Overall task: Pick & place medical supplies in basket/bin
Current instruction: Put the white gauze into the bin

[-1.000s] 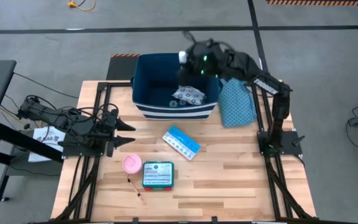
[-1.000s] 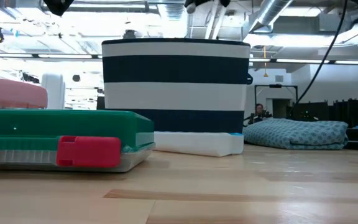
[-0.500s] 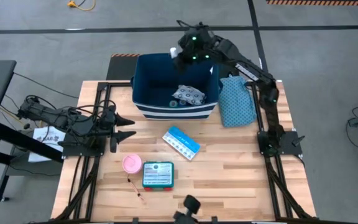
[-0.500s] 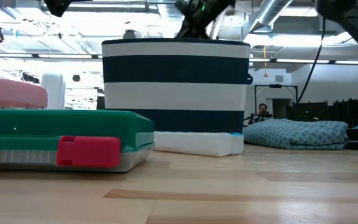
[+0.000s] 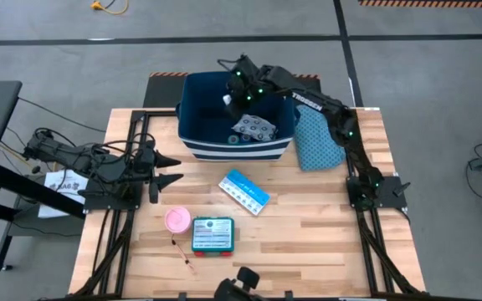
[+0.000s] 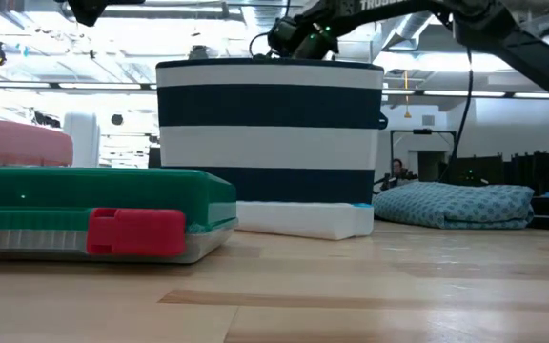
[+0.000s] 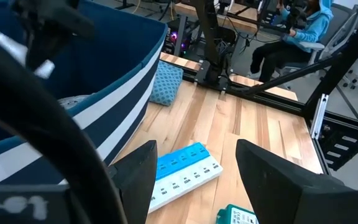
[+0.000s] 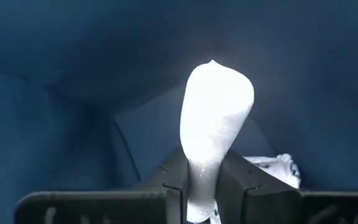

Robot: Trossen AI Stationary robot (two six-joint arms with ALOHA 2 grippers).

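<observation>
Inside the bin, right gripper [image 8: 205, 186] is pinching a white item [image 8: 215, 118]; letting go early could drop it outside.

"trossen" in white letters on the right arm [image 5: 311, 99], legible in high and low views. print on other items too small to read.

Grey concrete floor [image 5: 442, 125] around a wooden table [image 5: 308, 242]; exposed ceiling ducts [image 6: 417, 24]
</observation>
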